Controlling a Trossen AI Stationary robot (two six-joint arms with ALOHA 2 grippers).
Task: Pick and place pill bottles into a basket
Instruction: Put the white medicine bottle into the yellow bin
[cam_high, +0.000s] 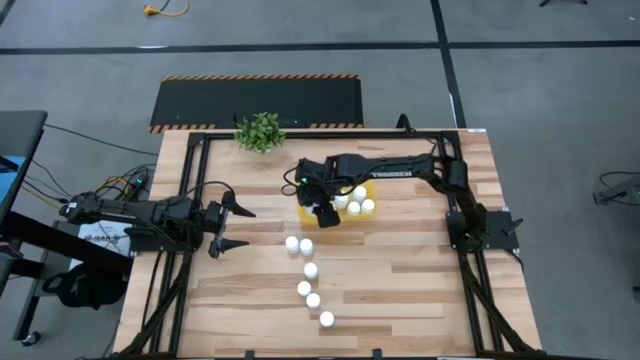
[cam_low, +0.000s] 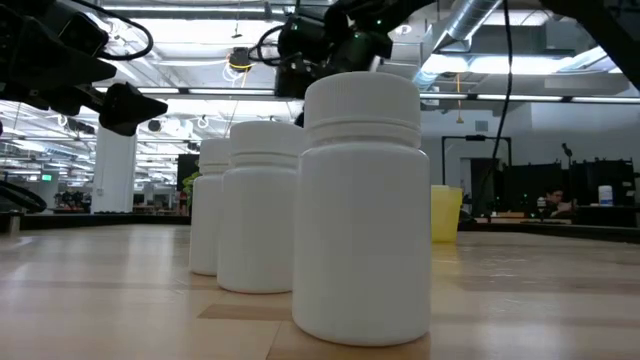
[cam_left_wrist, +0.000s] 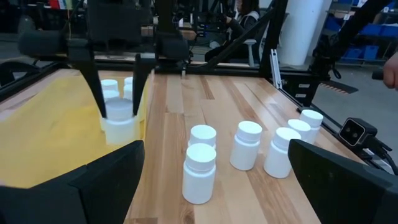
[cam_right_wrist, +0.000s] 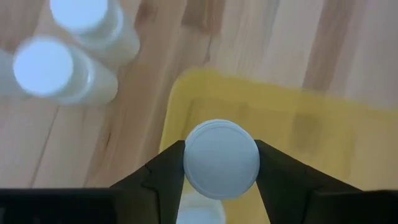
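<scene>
Item: pill bottle (cam_right_wrist: 221, 159), white, round-capped, carried upright between my right gripper's (cam_right_wrist: 221, 186) fingers. In the right wrist view its cap faced straight up at the camera, so its long axis stood vertical, base down toward the basket (cam_right_wrist: 323, 130). The fingers sat against both sides of the cap; I judged the grip only just beginning to slacken, the bottle not yet let go.

Location: over the near corner of the yellow basket (cam_high: 305, 212), which lay in the middle of the table (cam_high: 420, 290). The left wrist view showed the bottle low inside the tray wall, but whether its base touched the floor I could not tell.

Step in hand: the placing of this bottle. Next move, by my judgement: part the fingers fully, then lift straight up so the cap is not dragged and the bottle does not topple.

Stock already in basket: several bottles (cam_high: 360, 200), upright, at the far side.

Stock outstanding: six bottles (cam_high: 311, 270) upright on the table, strung in a loose line from just beside the basket toward the table's front edge.

Left gripper (cam_high: 232, 227): fingers spread wide, empty, waiting at the table's left side, well apart from the basket.
</scene>
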